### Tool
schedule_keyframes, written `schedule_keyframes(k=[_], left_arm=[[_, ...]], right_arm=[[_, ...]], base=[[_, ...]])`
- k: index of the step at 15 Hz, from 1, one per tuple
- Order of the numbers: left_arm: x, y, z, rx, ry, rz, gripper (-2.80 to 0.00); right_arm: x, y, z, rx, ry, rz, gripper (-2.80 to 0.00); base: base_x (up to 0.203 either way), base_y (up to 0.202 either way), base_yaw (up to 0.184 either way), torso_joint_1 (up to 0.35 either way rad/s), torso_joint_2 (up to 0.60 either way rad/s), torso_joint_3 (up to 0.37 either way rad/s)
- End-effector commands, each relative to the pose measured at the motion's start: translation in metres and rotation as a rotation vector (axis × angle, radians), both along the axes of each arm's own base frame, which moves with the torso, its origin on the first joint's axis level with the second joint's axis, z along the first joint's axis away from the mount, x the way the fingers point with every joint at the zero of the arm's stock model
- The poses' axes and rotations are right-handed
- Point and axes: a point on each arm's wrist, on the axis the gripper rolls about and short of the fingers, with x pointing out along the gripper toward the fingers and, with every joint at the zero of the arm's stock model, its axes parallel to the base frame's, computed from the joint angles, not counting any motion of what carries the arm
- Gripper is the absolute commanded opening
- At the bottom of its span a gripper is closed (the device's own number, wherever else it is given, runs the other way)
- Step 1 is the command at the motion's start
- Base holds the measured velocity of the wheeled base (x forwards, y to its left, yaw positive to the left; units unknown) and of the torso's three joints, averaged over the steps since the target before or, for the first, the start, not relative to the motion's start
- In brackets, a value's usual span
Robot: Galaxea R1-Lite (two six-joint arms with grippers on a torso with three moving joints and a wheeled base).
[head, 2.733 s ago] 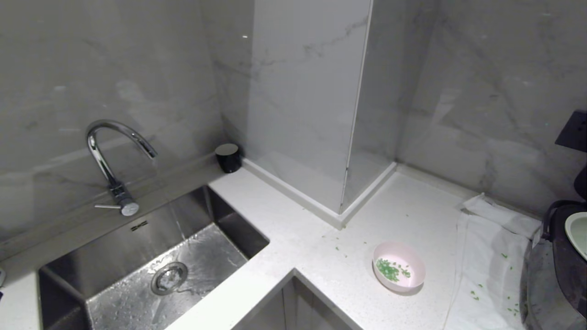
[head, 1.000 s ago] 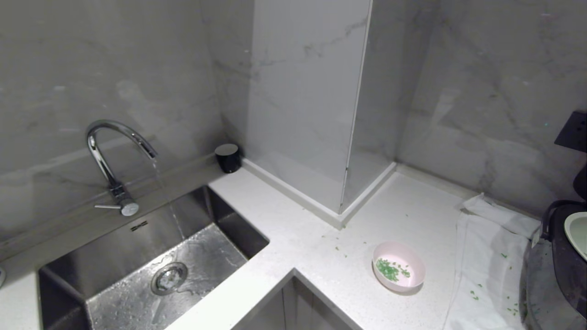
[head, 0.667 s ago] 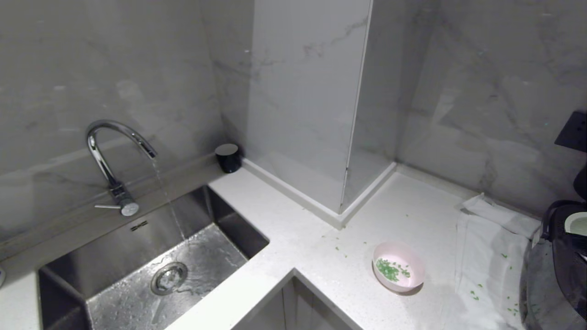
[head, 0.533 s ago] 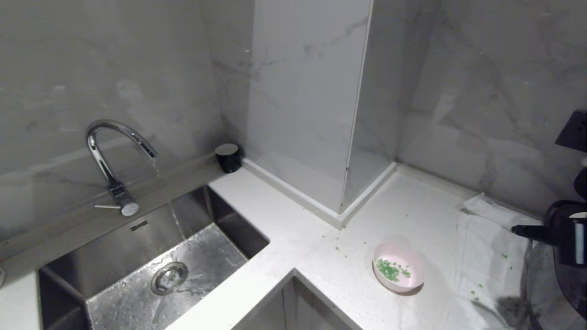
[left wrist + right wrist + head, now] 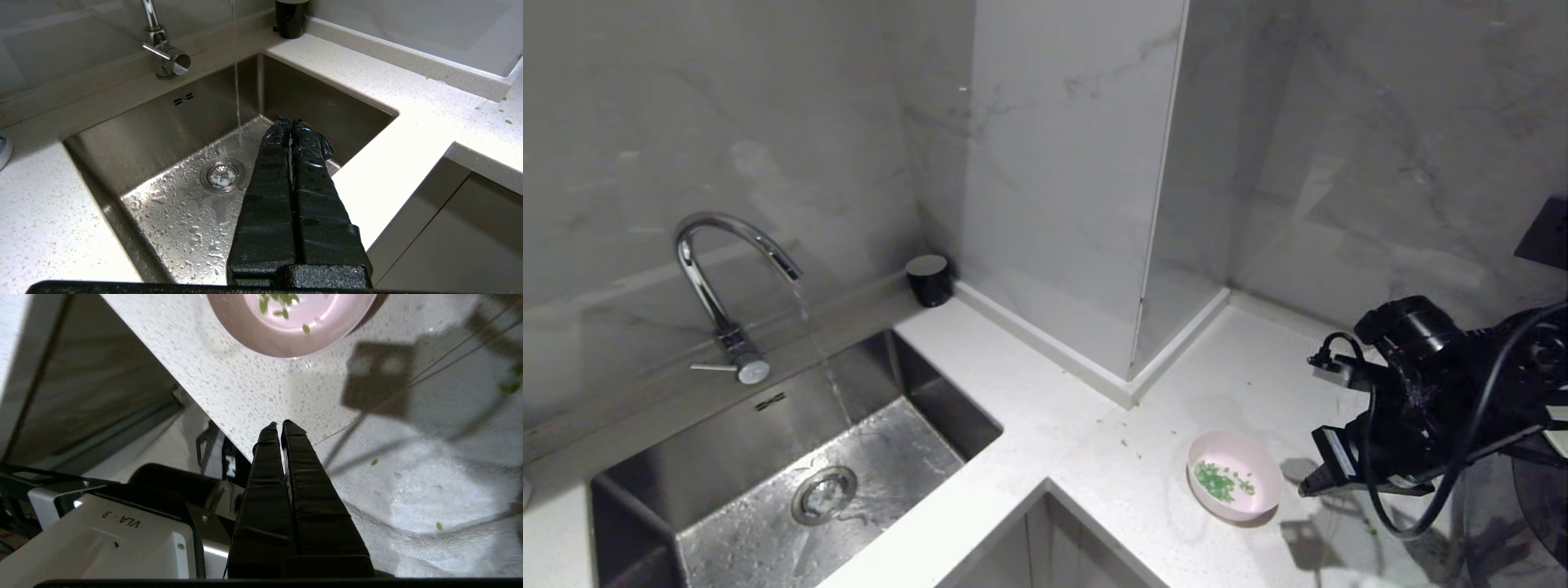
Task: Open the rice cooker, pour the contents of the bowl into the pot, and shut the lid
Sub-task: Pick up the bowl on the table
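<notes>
The small pink bowl [image 5: 1233,486] stands on the white counter with green chopped bits [image 5: 1215,480] inside; more bits lie scattered around it. My right gripper [image 5: 1304,492] hangs just right of the bowl, above the counter, its fingers shut and empty. In the right wrist view the gripper [image 5: 280,422] points at the counter's front edge, with the bowl [image 5: 286,330] further ahead. The left gripper [image 5: 290,120] is shut and empty over the sink. The rice cooker, its lid and pot are not clearly in view; only a dark rounded shape [image 5: 1543,514] shows behind my right arm.
A steel sink [image 5: 727,425] fills the left, and water runs from its curved faucet [image 5: 711,261]. A black cup [image 5: 929,280] stands by the tiled column [image 5: 1070,204]. A white towel [image 5: 429,498] with green bits covers the counter at the right.
My right arm has swung down into the head view from the right edge and now hangs over the towel beside the bowl. The bowl has stayed put, and the left gripper has come down.
</notes>
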Motion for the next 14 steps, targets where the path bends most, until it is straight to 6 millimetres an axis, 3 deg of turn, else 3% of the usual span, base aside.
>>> schedule_keyframes(k=[1,2,7,14], left_arm=[[0.0,0.0,0.0,0.0,0.003,0.004,-2.8],[0.0,0.0,0.0,0.002,0.003,0.004,-2.8],[0.0,0.0,0.0,0.008,0.003,0.003,-2.8],[0.0,0.0,0.0,0.005,0.001,0.004,-2.8]], right_arm=[[0.01,0.002,-0.021,-0.022,0.066,0.0,-2.8],[0.012,0.002,-0.022,-0.051,0.053,-0.007,0.0],[0.016,-0.01,-0.023,-0.108,0.025,-0.036,0.0],[0.043,-0.016,-0.066,-0.1,0.049,-0.052,0.0]], base=[[0.0,0.0,0.0,0.0,0.0,0.0],[0.0,0.0,0.0,0.0,0.0,0.0],[0.0,0.0,0.0,0.0,0.0,0.0],[0.0,0.0,0.0,0.0,0.0,0.0]])
